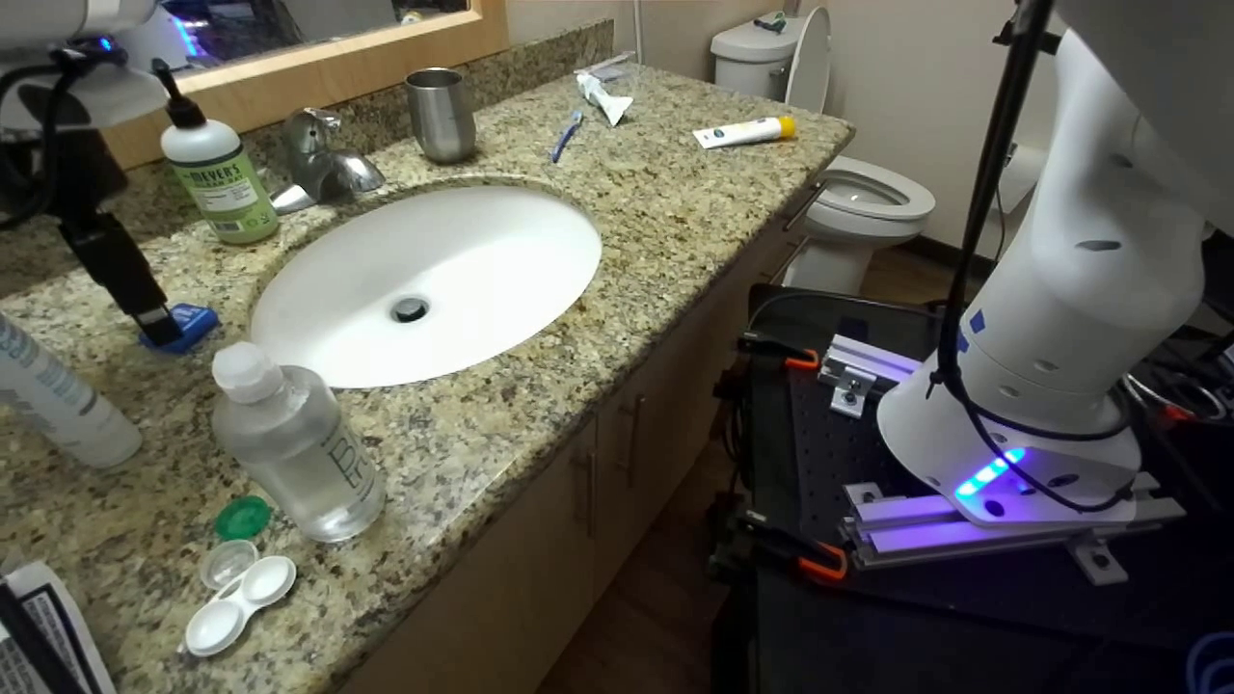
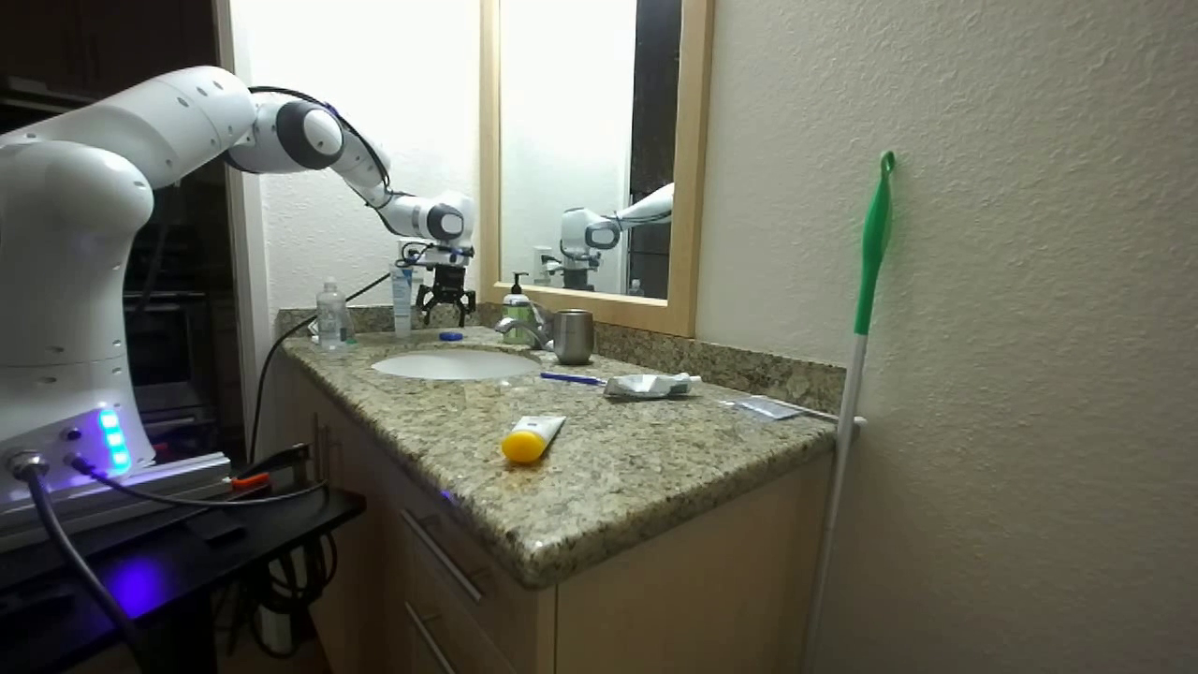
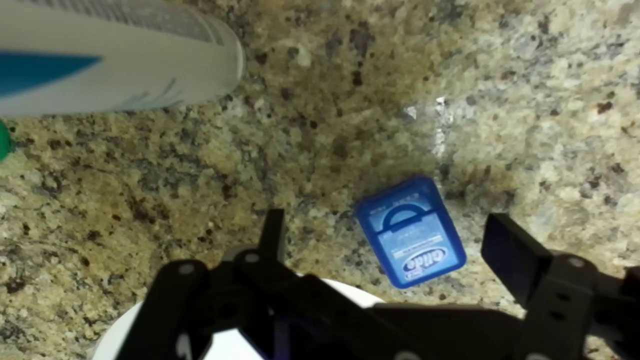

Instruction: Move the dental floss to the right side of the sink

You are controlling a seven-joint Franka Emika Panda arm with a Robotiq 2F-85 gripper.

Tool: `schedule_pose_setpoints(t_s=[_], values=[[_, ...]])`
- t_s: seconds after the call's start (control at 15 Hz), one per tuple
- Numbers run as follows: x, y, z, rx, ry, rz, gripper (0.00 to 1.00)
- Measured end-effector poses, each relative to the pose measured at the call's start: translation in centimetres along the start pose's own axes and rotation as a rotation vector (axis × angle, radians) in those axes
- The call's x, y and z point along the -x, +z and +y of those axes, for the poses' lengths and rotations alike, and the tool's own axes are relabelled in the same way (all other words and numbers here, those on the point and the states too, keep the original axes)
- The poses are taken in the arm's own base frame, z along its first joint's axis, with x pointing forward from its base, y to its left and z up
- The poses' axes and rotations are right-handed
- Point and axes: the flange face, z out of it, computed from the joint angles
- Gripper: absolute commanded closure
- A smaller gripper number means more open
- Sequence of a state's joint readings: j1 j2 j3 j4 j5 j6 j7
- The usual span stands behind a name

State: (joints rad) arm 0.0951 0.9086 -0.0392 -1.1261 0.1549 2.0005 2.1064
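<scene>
The dental floss is a small blue box (image 3: 412, 235) lying flat on the granite counter. It also shows in both exterior views (image 1: 198, 328) (image 2: 451, 336), beside the white sink (image 1: 521, 280). My gripper (image 3: 387, 215) is open, with its two black fingers apart and the floss between them in the wrist view. In an exterior view the gripper (image 2: 446, 318) points down and hangs a little above the floss, not touching it. The sink's edge (image 3: 350, 291) shows behind the gripper in the wrist view.
A white tube (image 1: 58, 395) stands close to the gripper. A clear bottle (image 1: 299, 453), a soap pump bottle (image 1: 227, 183), the faucet (image 1: 328, 169) and a steel cup (image 1: 442, 116) stand around the sink. A toothbrush (image 1: 567, 137) and a yellow-capped tube (image 1: 742, 132) lie past it.
</scene>
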Motion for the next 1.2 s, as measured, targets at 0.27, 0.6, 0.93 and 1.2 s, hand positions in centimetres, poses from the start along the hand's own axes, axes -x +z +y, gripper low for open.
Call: schedule_pose_setpoints(t_s=[0.27, 0.6, 0.93, 1.2], values=[[-0.3, -1.2, -0.7, -0.003, 0.046, -0.034, 0.00], [-1.7, -2.8, -2.3, -0.044, 0.089, -0.029, 0.00], [-2.7, -0.2, -2.8, -0.042, 0.125, 0.028, 0.00], [-2.7, 0.8, -2.7, -0.035, 0.148, 0.036, 0.00]])
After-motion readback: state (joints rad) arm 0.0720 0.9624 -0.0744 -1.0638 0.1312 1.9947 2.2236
